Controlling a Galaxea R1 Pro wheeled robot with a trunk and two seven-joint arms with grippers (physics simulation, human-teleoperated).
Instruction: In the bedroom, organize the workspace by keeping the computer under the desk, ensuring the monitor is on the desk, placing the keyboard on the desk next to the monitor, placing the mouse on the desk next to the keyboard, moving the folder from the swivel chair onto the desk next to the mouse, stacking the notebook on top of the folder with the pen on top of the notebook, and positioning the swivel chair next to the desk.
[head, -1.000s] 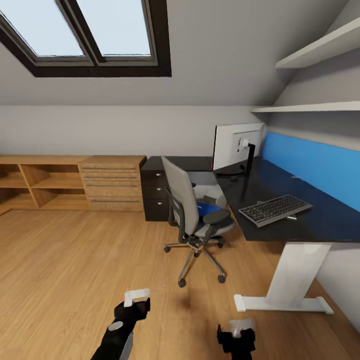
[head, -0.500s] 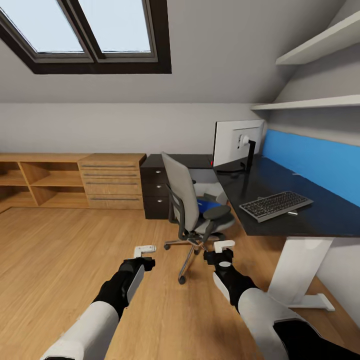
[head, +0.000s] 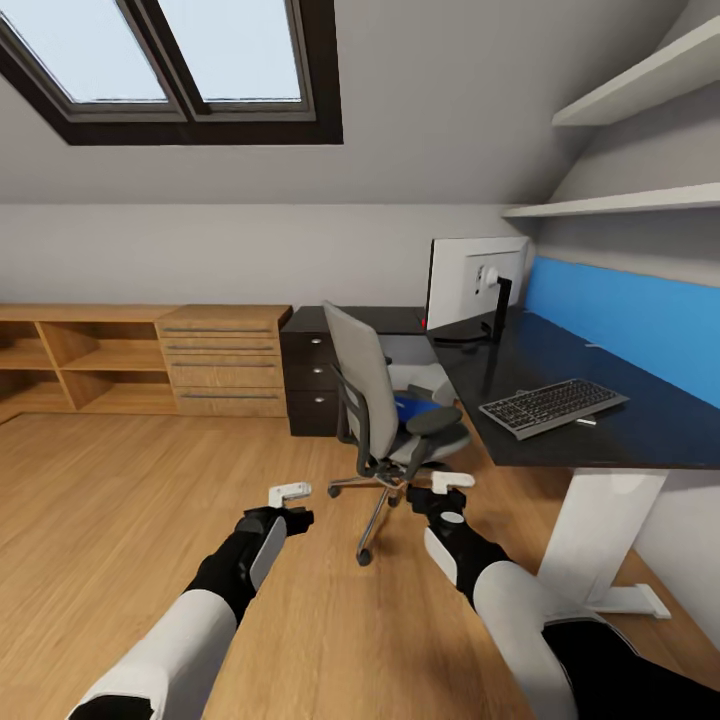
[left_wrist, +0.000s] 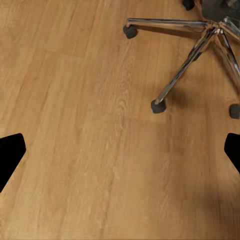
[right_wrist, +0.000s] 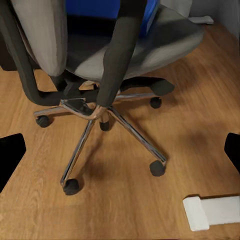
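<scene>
The grey swivel chair (head: 380, 410) stands on the wood floor in front of the black-topped desk (head: 640, 440), its back turned toward me. A blue folder (head: 414, 410) lies on its seat. On the desk stand the monitor (head: 475, 283), the keyboard (head: 552, 405) and, just beside it, a thin white pen (head: 586, 421). My left gripper (head: 291, 505) hangs open over bare floor left of the chair's base (left_wrist: 200, 45). My right gripper (head: 447, 492) is open too, close to the chair's armrest, above the star base (right_wrist: 95, 107) and facing the folder (right_wrist: 107, 7).
A black three-drawer unit (head: 310, 385) sits behind the chair, with a light wooden dresser (head: 222, 360) and open shelving to its left. The desk's white leg (head: 595, 535) and foot (right_wrist: 215, 210) stand right of my right arm. Wall shelves (head: 620, 205) hang above the desk.
Both arms have risen and reached forward toward the chair, the right one most. The view has shifted slightly.
</scene>
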